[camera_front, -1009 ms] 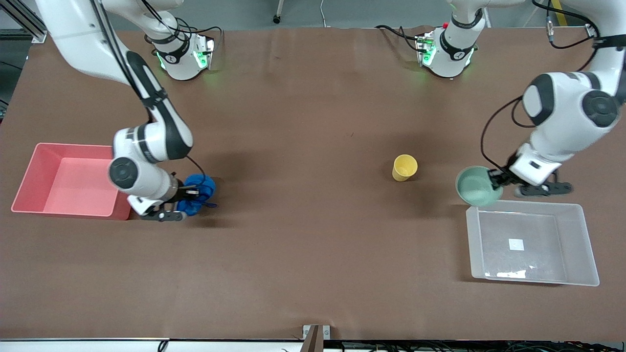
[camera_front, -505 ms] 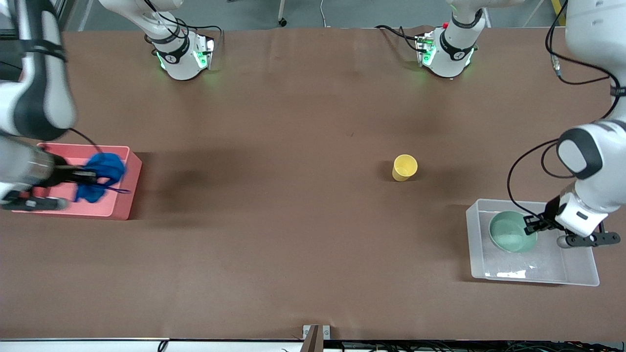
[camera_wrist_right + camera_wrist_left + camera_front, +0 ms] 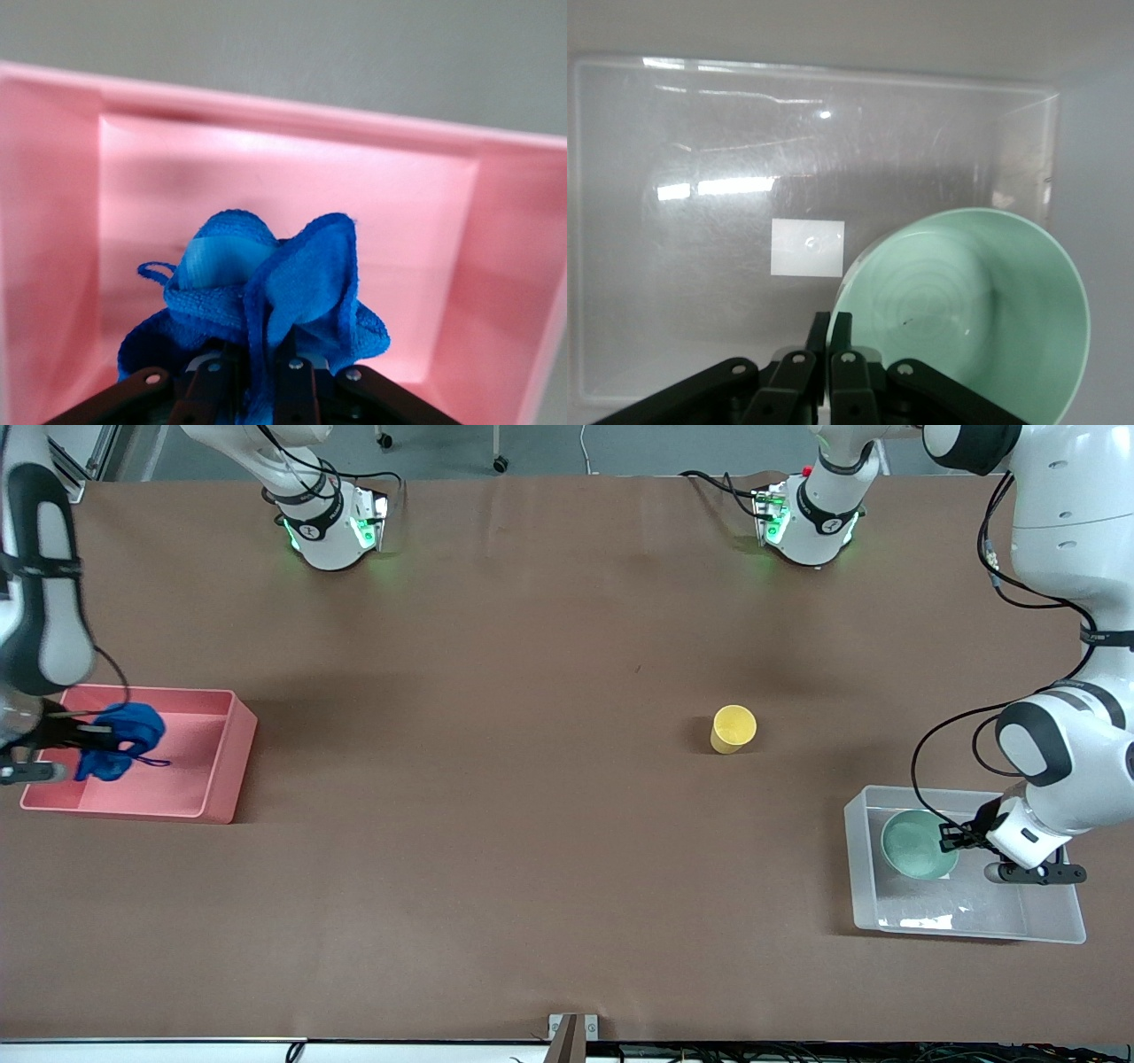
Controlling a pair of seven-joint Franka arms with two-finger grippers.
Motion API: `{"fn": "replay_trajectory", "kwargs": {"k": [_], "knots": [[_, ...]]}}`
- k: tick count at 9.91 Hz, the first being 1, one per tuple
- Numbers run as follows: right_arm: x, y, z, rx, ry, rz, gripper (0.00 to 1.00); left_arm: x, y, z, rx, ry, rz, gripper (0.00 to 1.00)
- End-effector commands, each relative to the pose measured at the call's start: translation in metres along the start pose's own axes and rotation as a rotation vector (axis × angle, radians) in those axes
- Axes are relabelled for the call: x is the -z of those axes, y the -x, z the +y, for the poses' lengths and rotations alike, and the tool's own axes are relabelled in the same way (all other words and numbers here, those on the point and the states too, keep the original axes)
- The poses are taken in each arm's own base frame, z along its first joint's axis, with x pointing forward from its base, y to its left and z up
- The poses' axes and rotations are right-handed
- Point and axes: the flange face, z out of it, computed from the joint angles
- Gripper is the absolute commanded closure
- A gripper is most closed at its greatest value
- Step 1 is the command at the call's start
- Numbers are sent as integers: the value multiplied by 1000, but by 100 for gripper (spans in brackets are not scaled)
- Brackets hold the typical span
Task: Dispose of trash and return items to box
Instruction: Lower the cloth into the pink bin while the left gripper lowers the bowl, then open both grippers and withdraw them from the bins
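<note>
Bowl (image 3: pixel 918 844) now tilted inside box (image 3: pixel 1054 921)

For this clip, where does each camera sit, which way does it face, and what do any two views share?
Front view: high across the table, facing both arm bases; shows both arms, the yellow cup.
Left wrist view: on the left arm, looking down into the clear plastic box; left gripper pinching the mint-green bowl.
Right wrist view: on the right arm, over the pink bin; right gripper clamping the blue cloth wad.
Shared: front view shows the bowl and wad too.
</note>
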Motion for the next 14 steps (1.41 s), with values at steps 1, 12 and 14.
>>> {"fn": "replay_trajectory", "kwargs": {"k": [1, 12, 14], "knots": [[-45, 6, -9, -13, -4, 1, 97, -24, 4, -3, -10, 1, -10, 85], [188, -25, -33, -179, -157, 8, 0, 149, 106, 177, -68, -33, 30, 0], [269, -27, -65, -244, -175, 28, 0, 105, 135, 235, -136, -28, -12, 0]]}}
